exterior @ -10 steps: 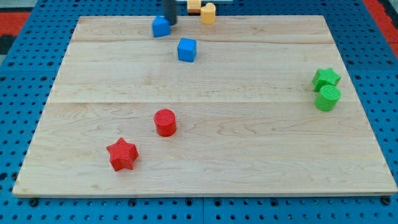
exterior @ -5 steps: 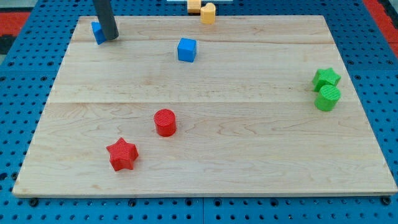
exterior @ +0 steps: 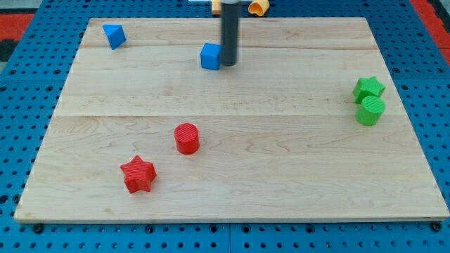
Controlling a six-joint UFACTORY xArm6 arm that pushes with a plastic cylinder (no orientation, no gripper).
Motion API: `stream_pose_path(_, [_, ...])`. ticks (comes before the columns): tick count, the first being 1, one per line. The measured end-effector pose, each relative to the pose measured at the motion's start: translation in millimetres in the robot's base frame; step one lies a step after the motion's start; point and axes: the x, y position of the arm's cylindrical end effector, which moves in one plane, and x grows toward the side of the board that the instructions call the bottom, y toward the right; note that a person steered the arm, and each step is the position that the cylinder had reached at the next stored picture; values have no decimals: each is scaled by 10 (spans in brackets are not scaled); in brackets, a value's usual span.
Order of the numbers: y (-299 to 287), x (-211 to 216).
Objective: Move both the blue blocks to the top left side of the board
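Near the view's top middle of the counter (exterior: 281, 176) you see my tip (exterior: 228, 65) touching the right side of the blue cube (exterior: 210, 56), no claw showing to judge, while the other blue block (exterior: 113, 35) sits well apart at the top left corner.

the rod (exterior: 229, 28) hides part of one yellow block (exterior: 216, 6) — another yellow block (exterior: 259, 6) is cut by the view's top.
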Motion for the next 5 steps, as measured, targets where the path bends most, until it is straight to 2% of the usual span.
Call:
stream_pose_path(2, [-946, -532])
stream_pose_path(3, [-725, -783])
stream_pose_path(4, [-1246, -829])
stream_pose_path(5, [-1336, -826])
